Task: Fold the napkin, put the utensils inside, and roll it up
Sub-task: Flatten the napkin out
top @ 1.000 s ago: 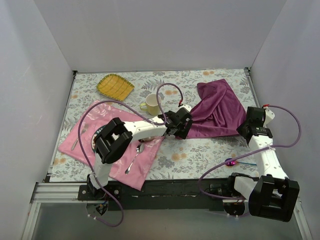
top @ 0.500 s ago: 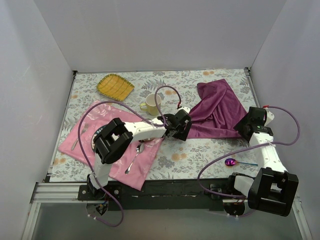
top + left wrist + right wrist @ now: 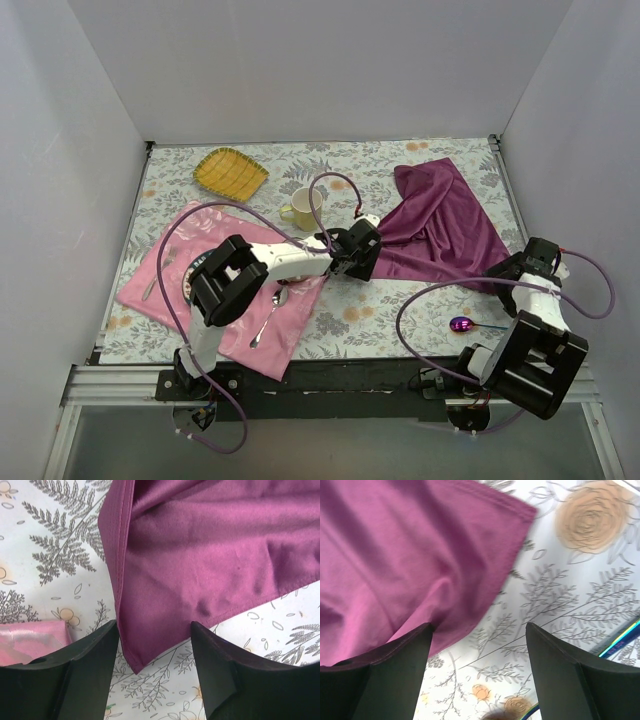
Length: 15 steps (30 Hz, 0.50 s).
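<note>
1. My left gripper point(image 3: 155, 630) stands open. The near-left corner of the napkin point(image 3: 440, 220) lies flat on the table between its two fingers, and neither finger pinches it.
2. My right gripper point(image 3: 479, 627) is also open, low over the table at the napkin's near-right corner. The cloth's edge runs up to the tip of one finger, and the gap between the fingers shows mostly bare table. I see no grip on the cloth.
3. The napkin lies spread on the far-right part of the table, rumpled, with a fold bunched at its far edge.
4. The utensil point(image 3: 462, 324) lies on the table near my right arm's base, apart from the napkin, with its head pointing left.
5. A yellow cup point(image 3: 300, 208) stands upright left of the napkin. I cannot tell what it holds. A yellow woven tray point(image 3: 230, 172) sits beyond it.
6. A pink placemat point(image 3: 215, 290) on the left carries a silver spoon point(image 3: 270, 315) and a fork point(image 3: 155, 275).
7. The napkin is shiny satin with a stitched hem. The table point(image 3: 400, 310) has a printed fern and flower cover.
</note>
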Available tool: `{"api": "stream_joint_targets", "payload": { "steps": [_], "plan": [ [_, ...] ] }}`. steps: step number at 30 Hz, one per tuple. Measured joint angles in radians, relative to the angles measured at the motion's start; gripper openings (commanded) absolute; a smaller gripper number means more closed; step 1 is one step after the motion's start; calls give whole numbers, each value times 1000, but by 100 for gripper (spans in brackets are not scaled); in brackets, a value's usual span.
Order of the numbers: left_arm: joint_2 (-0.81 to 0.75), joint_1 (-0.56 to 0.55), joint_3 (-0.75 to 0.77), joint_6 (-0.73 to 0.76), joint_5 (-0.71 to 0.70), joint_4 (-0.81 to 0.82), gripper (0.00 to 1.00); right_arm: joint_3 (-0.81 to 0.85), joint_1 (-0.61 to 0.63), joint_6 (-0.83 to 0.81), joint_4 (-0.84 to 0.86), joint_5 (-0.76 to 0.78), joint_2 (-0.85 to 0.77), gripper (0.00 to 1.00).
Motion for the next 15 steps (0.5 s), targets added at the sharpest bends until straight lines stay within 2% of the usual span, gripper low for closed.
{"api": "stream_joint_targets", "payload": {
  "steps": [6, 15],
  "plan": [
    [13, 25, 9, -1, 24, 34, 33, -7, -85, -24, 38, -25, 32, 86],
    [30, 37, 35, 10, 52, 24, 0, 0, -114, -79, 162, -31, 96, 72]
  ]
}}
